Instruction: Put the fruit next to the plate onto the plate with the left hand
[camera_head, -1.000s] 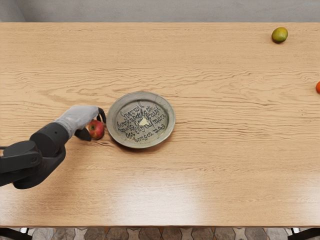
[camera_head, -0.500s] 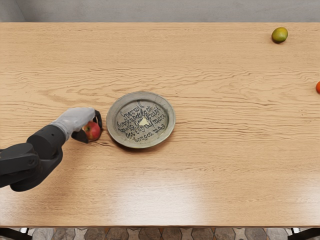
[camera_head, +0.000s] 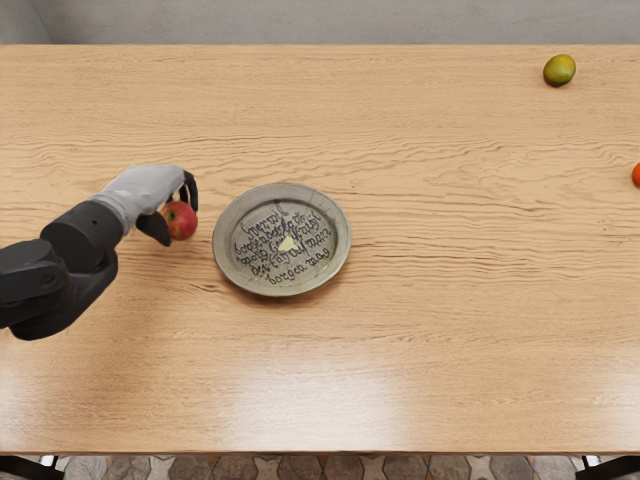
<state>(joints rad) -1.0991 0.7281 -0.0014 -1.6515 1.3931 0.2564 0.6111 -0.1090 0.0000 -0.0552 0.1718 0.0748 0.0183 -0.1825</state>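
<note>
Apple (camera_head: 181, 220) — small, red, yellow-flecked, round

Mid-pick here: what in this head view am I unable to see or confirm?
1. Head view: the apple is partly hidden by the left hand grasping it; whether it is off the table cannot be told.
2. Head view: the orange-red fruit is cut off by the right edge.
3. Head view: the writing on the plate is too small to read.
4. The right arm is out of view.
</note>
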